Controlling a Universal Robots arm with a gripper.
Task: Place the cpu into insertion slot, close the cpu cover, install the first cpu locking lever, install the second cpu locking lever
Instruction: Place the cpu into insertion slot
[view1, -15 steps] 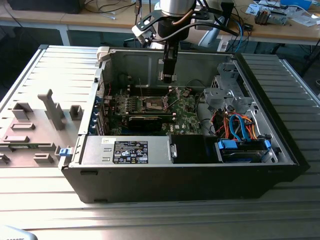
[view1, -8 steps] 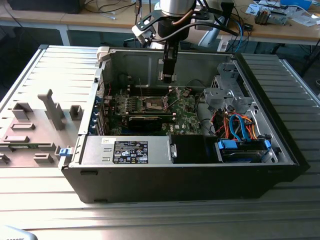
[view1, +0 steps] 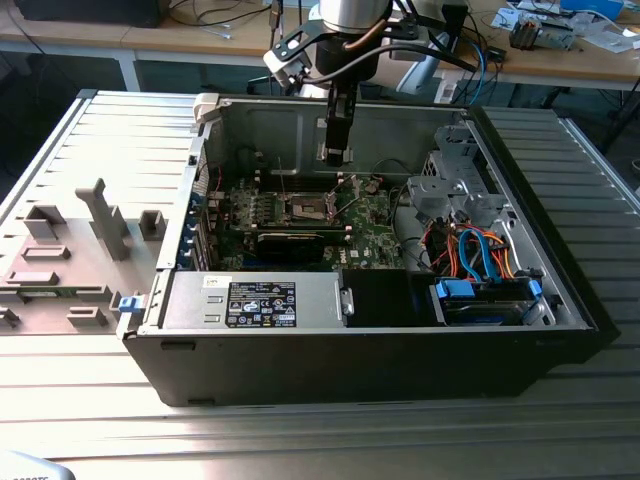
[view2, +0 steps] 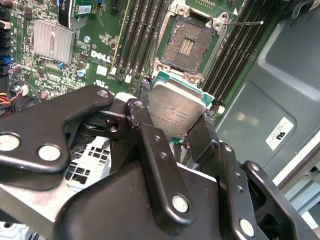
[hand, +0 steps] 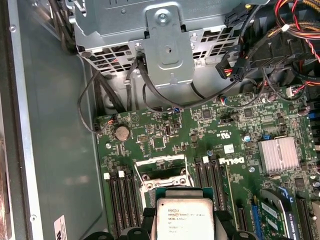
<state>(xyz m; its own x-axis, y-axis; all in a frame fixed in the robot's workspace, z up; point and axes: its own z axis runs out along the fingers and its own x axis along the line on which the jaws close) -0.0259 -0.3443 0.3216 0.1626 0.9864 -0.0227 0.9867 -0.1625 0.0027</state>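
One open case (view1: 300, 130) is set on the desk (view1: 80, 400), with one green board (view1: 375, 215) inside. The pincer (view2: 172, 125) is clamped on the one cpu (view2: 175, 105), held above the one bare slot (view2: 187, 47). By judgement, the cpu should be kept level and squared to the slot, never pressed.

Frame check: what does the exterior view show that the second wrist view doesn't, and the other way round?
Exterior view: the whole open computer case on the grey table, its power supply, the orange and blue cables, and the gripper hanging above the green board. Second wrist view: the chip clamped in the gripper, held apart from the socket, whose dark centre lies bare. Both: the green board and the socket.
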